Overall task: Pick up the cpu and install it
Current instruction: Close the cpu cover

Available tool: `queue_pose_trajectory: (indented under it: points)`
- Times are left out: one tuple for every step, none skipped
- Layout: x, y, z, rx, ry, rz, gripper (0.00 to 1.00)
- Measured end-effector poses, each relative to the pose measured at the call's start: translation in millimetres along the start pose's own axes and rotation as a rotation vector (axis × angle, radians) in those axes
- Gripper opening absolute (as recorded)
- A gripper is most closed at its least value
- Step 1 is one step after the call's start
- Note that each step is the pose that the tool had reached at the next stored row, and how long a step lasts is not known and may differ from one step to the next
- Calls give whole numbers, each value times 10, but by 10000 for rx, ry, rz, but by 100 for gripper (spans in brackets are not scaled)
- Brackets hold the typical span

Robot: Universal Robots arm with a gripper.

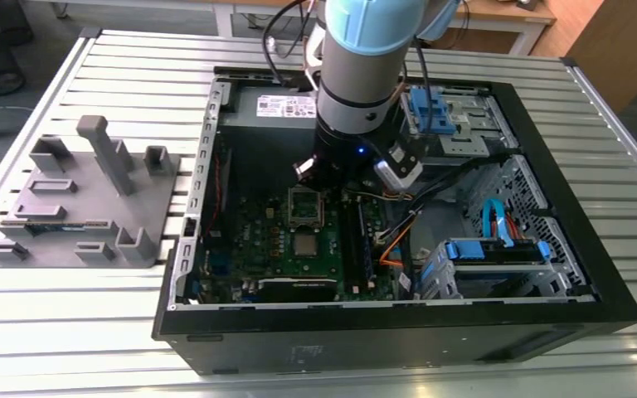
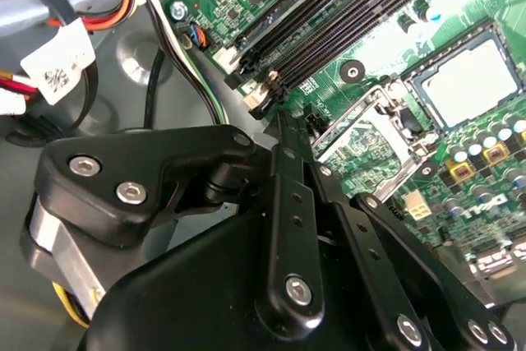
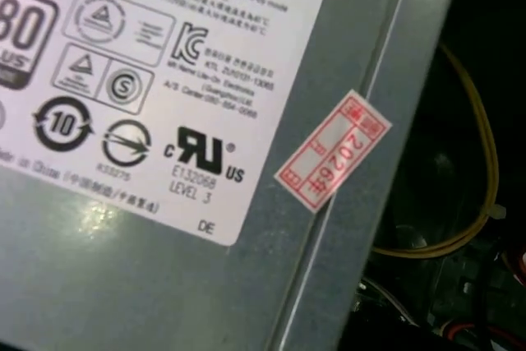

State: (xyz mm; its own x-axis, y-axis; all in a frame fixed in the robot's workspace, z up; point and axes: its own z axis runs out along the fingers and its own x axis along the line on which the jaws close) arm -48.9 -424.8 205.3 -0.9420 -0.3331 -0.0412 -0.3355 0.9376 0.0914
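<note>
Gripper [image 2: 279, 125] fingertips are pressed together with nothing seen between them. The tip is low over the green board [image 1: 255, 240], just beside the memory slots [image 2: 329, 30] and near the metal socket frame [image 2: 368, 133]; I can't tell whether it touches the board. The cpu [image 2: 468, 84] lies flat in the socket mid-board, apart from the gripper. The arm [image 1: 357, 75] reaches down into the open computer case [image 1: 407, 332]. The power supply [image 3: 123, 285] is at the case's rear edge. The grey holder [image 1: 75, 207] is on the table [image 1: 584, 124], by its edge at the exterior view's left, outside the case.
</note>
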Motion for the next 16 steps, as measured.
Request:
queue_pose_trajectory:
  points:
    - [0, 0, 0, -8, 15, -168, 11]
    - [0, 0, 0, -15, 31, -343, 11]
    - [0, 0, 0, -21, 48, -522, 11]
    - [0, 0, 0, -28, 61, -669, 11]
    - [0, 0, 0, -30, 64, -712, 11]
    - [0, 0, 0, -29, 65, -713, 11]
    - [0, 0, 0, -30, 65, -714, 11]
    - [0, 0, 0, -30, 65, -715, 11]
    - [-1, 0, -1, -31, 64, -717, 11]
    - [-1, 1, -7, -31, 65, -721, 11]
    - [-1, 1, -16, -31, 66, -729, 11]
    - [-1, 2, -23, -31, 67, -739, 11]
    - [-1, 2, -30, -32, 69, -751, 11]
    - [-1, 2, -38, -32, 70, -764, 11]
    - [-2, 3, -46, -33, 71, -780, 11]
    - [-1, 3, -53, -33, 73, -797, 11]
